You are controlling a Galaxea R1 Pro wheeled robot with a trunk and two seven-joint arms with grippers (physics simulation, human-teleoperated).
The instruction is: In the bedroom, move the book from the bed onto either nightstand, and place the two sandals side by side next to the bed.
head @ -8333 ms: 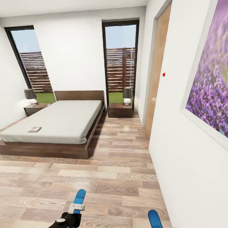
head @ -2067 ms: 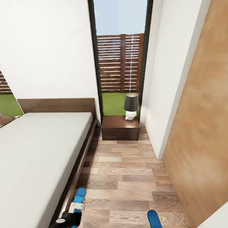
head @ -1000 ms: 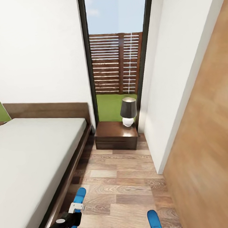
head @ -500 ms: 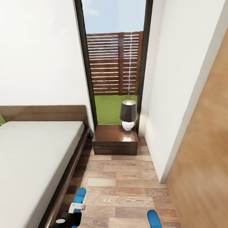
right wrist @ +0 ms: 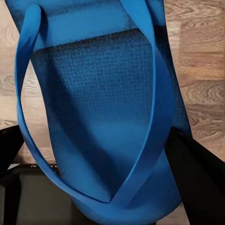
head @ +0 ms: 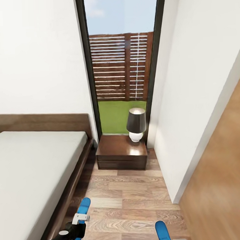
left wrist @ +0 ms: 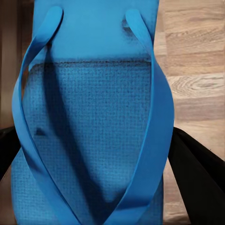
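One blue sandal (left wrist: 93, 117) lies between the black fingers (left wrist: 197, 164) of my left gripper (head: 79, 219), which is shut on it. The second blue sandal (right wrist: 103, 108) sits the same way in my right gripper (right wrist: 101, 159), also shut. In the head view both sandals, the left (head: 83, 206) and the right (head: 162, 232), stick out forward over the wooden floor. The bed (head: 28, 168) with its grey-white mattress runs along the left. The dark brown nightstand (head: 119, 151) with a black-shaded lamp (head: 136, 123) stands ahead beside the headboard. The book is out of view.
A tall window (head: 119, 64) with a wooden fence outside rises behind the nightstand. A white wall (head: 198, 96) and a wooden door panel (head: 222, 185) close the right side. A strip of wood floor (head: 129, 199) runs between bed and wall.
The camera has moved forward along the bed's side, so the nightstand and window look closer and lower. Both sandals stay held in the same places relative to me.
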